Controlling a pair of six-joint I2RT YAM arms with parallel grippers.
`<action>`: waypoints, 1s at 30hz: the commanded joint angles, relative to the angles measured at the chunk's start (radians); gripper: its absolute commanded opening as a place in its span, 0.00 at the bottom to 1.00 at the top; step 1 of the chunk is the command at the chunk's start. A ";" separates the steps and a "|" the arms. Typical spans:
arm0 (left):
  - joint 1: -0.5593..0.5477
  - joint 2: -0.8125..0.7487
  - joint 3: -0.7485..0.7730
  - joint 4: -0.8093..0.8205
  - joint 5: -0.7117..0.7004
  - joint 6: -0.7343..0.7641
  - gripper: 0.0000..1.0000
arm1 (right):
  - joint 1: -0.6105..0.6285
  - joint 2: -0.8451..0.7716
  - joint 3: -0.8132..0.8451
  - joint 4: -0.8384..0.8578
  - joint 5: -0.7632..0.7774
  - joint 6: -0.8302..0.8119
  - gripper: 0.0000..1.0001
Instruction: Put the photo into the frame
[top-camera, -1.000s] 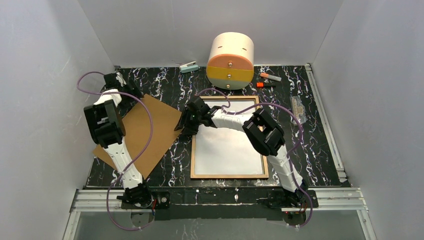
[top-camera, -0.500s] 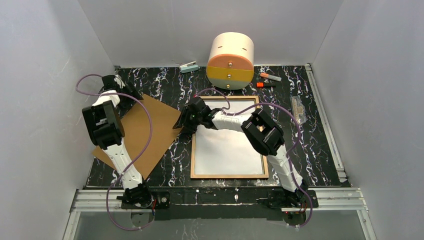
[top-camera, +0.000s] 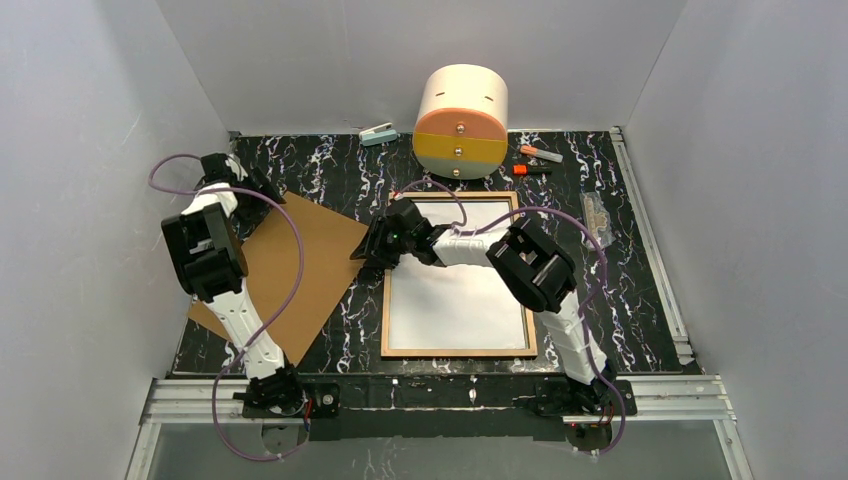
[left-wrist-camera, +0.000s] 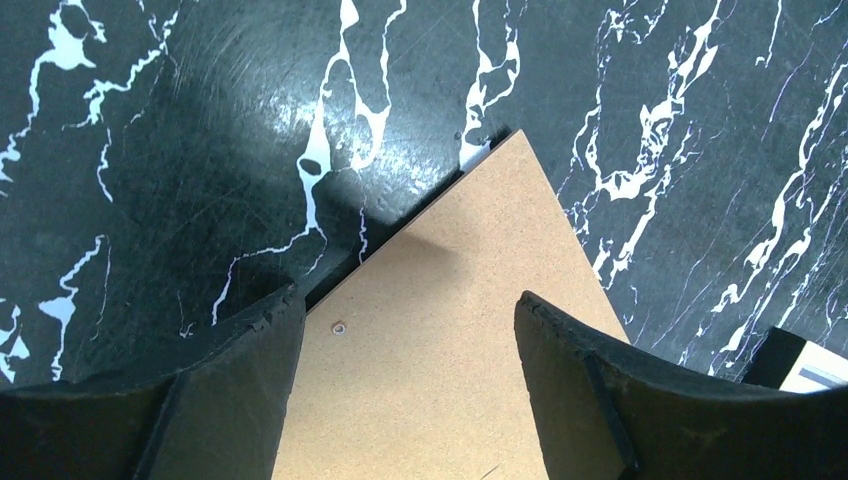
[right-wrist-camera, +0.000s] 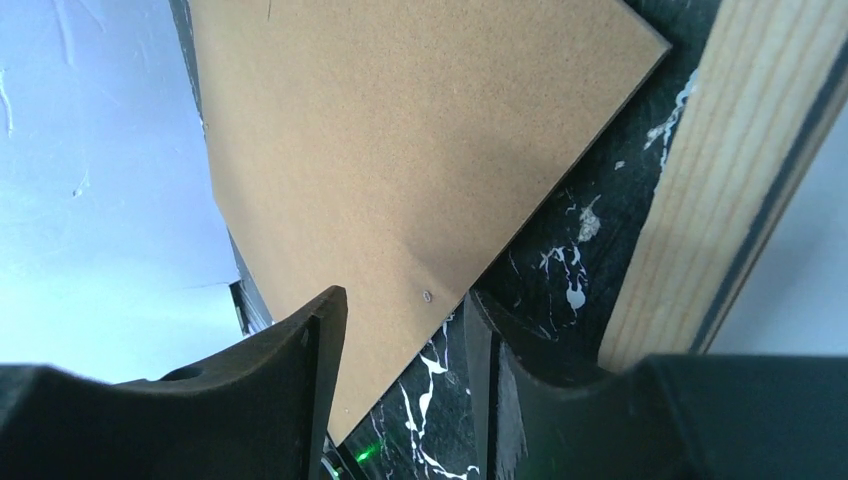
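- Step in hand, as I judge it: the photo (top-camera: 455, 290) already seems to be seated. A plain white sheet, which I take for its back, fills the inside of the frame (top-camera: 458, 351), and the frame lies tan rim up in the middle of the tabletop (top-camera: 620, 300). What remains is closing it with the brown board (top-camera: 300, 260), and both arms are placed at that board.
- Left end effector (left-wrist-camera: 408, 300): jaws wide open and holding nothing. It hovers over the board's far corner, one finger on each side of the point.
- Right end effector (right-wrist-camera: 405, 298): jaws parted and nothing pinched. It sits low at the board's right corner, in the strip of tabletop between board and frame. The gap between its fingers shows the board's edge.
- Photo and end effectors: the photo is just right of the right end effector, with only the wooden rim (right-wrist-camera: 700, 180) between them. It is well apart from the left one, across the whole board. Neither touches it.
- Next move, by my reading: the board lies flat and thin, so a finger must get under an edge or corner before closing. Both grips should then lift together, carry the board over the frame and square it to the rim, without disturbing the sheet.
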 joint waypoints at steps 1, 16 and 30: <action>-0.028 -0.061 -0.060 -0.222 0.110 -0.052 0.73 | -0.003 -0.105 0.003 0.258 -0.009 -0.010 0.54; -0.029 -0.153 -0.147 -0.169 0.198 -0.102 0.72 | -0.003 -0.204 -0.041 0.307 0.001 -0.030 0.52; -0.063 -0.248 -0.216 -0.159 0.047 -0.083 0.76 | -0.019 -0.277 -0.063 -0.011 0.136 -0.009 0.52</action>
